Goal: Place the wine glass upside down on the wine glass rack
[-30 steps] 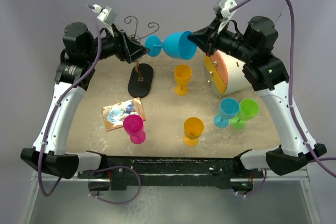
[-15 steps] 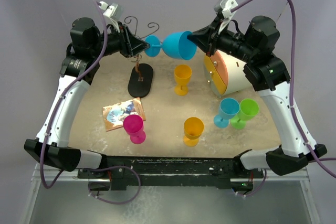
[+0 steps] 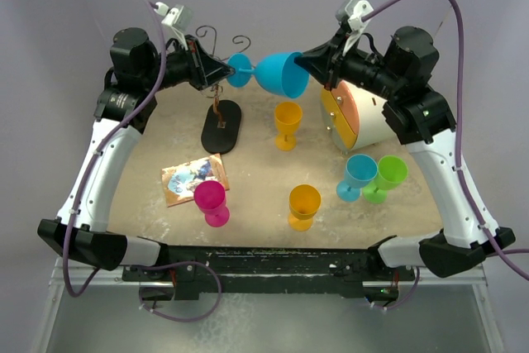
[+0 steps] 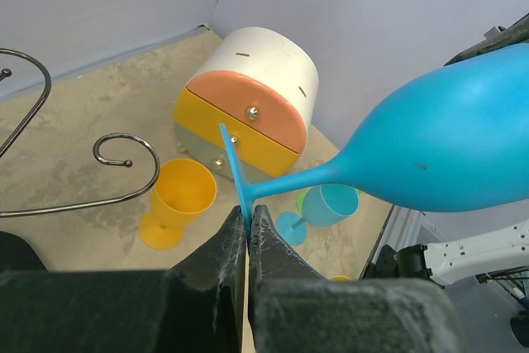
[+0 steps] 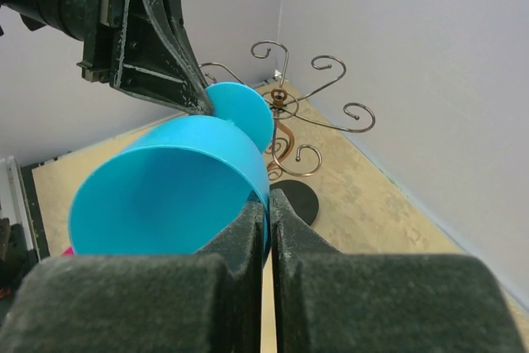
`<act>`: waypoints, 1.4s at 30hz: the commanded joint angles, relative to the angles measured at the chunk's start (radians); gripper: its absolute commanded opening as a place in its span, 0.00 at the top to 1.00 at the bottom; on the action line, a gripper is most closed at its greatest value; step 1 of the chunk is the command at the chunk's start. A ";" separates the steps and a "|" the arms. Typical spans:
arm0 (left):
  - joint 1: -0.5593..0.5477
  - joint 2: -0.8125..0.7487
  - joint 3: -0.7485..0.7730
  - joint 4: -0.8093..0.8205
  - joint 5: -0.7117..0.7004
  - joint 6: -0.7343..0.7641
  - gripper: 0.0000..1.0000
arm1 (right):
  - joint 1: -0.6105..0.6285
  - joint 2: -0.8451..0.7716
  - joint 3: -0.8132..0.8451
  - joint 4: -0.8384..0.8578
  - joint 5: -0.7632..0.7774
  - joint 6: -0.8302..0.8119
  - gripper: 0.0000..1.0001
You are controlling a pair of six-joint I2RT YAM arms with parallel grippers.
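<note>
A blue wine glass [image 3: 281, 73] hangs on its side in the air between both arms, above the back of the table. My left gripper [image 3: 225, 74] is shut on the edge of its round foot [image 4: 235, 167], the thin disc pinched between the jaws [image 4: 249, 211]. My right gripper [image 3: 304, 59] is shut on the bowl's rim [image 5: 269, 196], one finger inside the bowl [image 5: 165, 188]. The wine glass rack stands just below and behind the foot, with its black oval base [image 3: 221, 126], brown stem and curled wire arms [image 5: 285, 105]. One curl [image 4: 124, 135] lies left of the foot.
On the table stand two yellow goblets [image 3: 288, 121] [image 3: 303, 204], a pink one [image 3: 212, 201], and a blue [image 3: 359, 175] and a green one [image 3: 388, 175] side by side. A round drawer box [image 3: 355, 117] sits under the right arm. A foil packet [image 3: 194, 178] lies front left.
My left arm has reached in toward the glass and its jaws have shut on the foot. The right gripper and the glass have hardly moved.
</note>
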 commanded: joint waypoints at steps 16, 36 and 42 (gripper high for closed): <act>0.201 -0.153 -0.001 0.052 -0.012 0.001 1.00 | -0.001 -0.160 -0.083 -0.027 0.048 -0.165 0.09; 0.275 -0.283 0.118 -0.125 -0.733 0.595 1.00 | -0.098 -0.288 -0.537 0.083 0.247 -0.258 0.03; 0.296 -0.280 0.138 -0.100 -0.841 0.763 1.00 | -0.145 -0.316 -0.591 0.093 0.191 -0.236 0.00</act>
